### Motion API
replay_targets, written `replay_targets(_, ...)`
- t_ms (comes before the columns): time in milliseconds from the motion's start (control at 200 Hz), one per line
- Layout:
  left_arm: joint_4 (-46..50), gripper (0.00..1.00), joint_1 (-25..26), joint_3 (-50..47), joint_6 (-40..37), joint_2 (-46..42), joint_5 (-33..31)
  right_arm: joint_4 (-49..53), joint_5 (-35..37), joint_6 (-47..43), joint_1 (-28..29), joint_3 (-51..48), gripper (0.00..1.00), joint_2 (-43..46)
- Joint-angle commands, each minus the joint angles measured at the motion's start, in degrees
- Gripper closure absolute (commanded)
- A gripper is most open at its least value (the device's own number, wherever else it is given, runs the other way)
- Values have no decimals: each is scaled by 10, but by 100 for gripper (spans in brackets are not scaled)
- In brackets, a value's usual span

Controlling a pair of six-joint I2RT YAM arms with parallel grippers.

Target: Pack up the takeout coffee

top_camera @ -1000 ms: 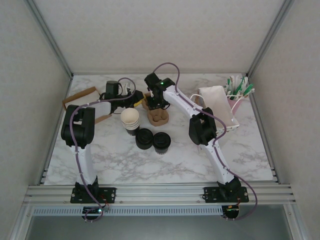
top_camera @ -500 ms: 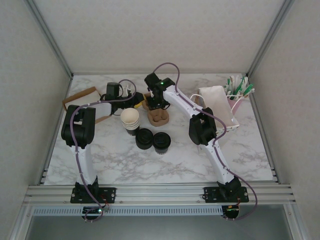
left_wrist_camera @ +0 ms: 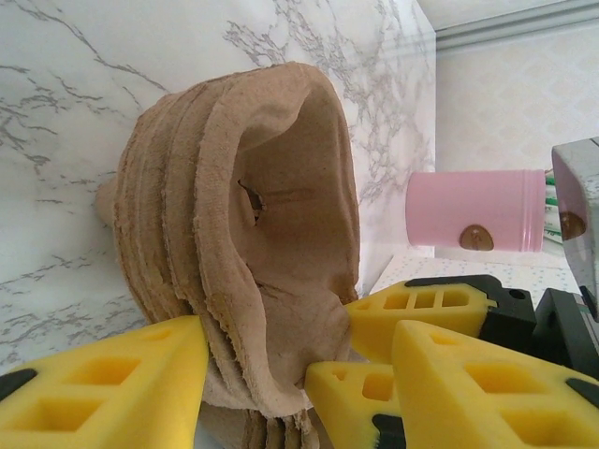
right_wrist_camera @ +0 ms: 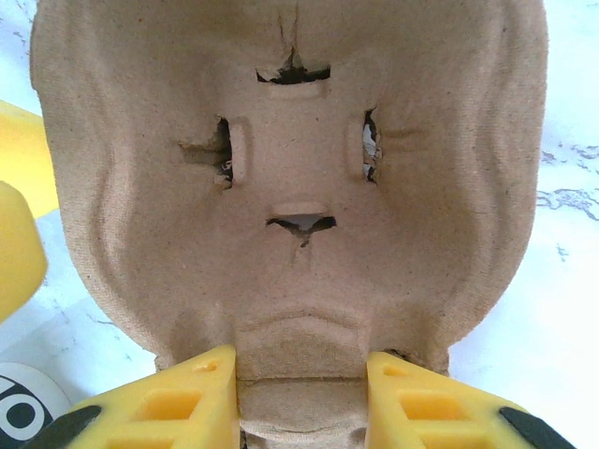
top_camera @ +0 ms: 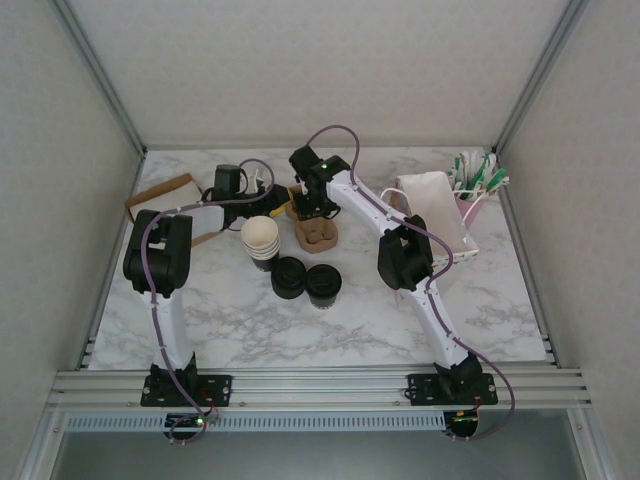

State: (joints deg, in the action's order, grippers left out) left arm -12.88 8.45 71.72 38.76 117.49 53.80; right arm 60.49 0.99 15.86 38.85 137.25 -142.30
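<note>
Coffee cup [top_camera: 324, 284], black and lidded, stands mid-surface [top_camera: 400, 320], just beside a squat pile of black lids [top_camera: 289, 277] and near a stack of nested cups [top_camera: 260, 240]. Behind them lie stacked pulp carriers [top_camera: 320, 237]. The right pincer [right_wrist_camera: 299, 360] is clamped on the narrow neck between their two pockets. The left pincer [left_wrist_camera: 299, 327] straddles the carriers' edge, one finger [left_wrist_camera: 103, 388] touching; whether it grips, I cannot tell.

A stack of brown pulp cup carriers [left_wrist_camera: 234, 234] sits nested on the marble table [top_camera: 480, 300], with slits cut in the top one's pocket. A stack of nested cups [top_camera: 260, 240] stands near its left. A brown paper bag [top_camera: 160, 195] lies far left, and a pink cup [left_wrist_camera: 473, 210] of green-and-white sticks stands beside a white basket [top_camera: 432, 205] far right.
</note>
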Motion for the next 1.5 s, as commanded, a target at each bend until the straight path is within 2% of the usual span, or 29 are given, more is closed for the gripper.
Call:
replay_targets(0,3,46,13,16,-7,3,16,-4,-23,2,1,12,68,-4)
replay_targets(390,6,46,9,3,-11,-23,10,7,10,10,0,12,68,-6)
replay_targets(801,7,45,11,8,-10,-32,10,10,1,8,0,15,68,-8)
replay_targets(1492,11,46,12,23,-14,5,6,-4,-15,6,1,0,67,17)
